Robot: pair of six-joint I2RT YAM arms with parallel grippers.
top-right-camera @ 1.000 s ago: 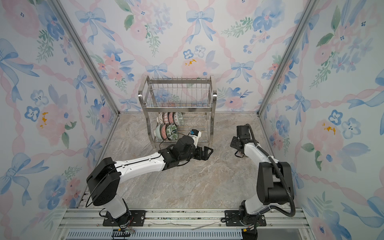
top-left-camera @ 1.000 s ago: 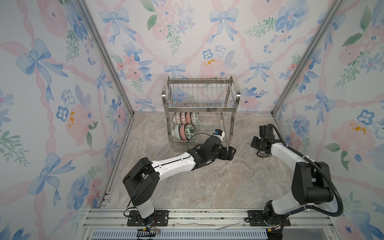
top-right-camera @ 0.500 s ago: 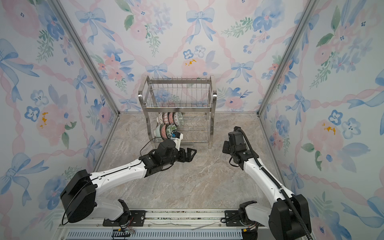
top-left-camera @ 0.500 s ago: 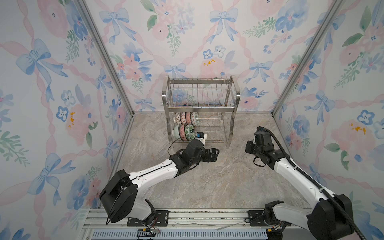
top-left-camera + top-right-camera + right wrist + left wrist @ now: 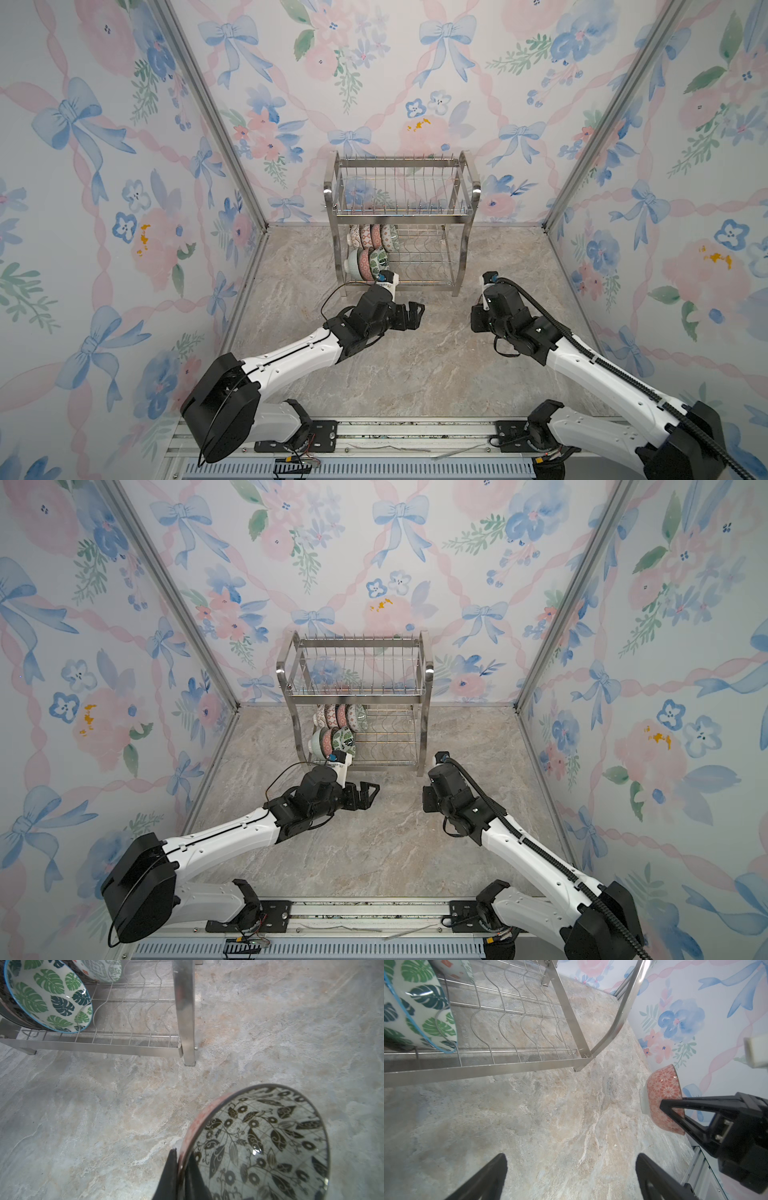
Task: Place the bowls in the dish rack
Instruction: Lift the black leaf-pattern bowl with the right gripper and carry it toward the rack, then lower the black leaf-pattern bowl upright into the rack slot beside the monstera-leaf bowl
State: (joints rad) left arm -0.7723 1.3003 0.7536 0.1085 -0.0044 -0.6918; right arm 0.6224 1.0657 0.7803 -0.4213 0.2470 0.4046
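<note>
Backing off the rack, bowl pinched on the right

Finds the left gripper [image 5: 415, 311] spread wide and empty, drawn farther back from the shiny two-tier steel wire dish rack [image 5: 401, 212] than a second ago. Sees the right gripper [image 5: 180, 1159], swung inward since then, clamped on the rim of a red-patterned ceramic bowl with a black leafy inside [image 5: 259, 1142], tilted on edge above the marbled tabletop [image 5: 415, 374]. Keeps the other patterned bowls [image 5: 370, 249] standing at the lower tier's left end, with bare wavy wire slots [image 5: 517, 1028] to their right and open tabletop between both claws.

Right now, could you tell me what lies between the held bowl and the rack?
Only bare tabletop separates the bowl from the rack, shown in the right wrist view.
</note>
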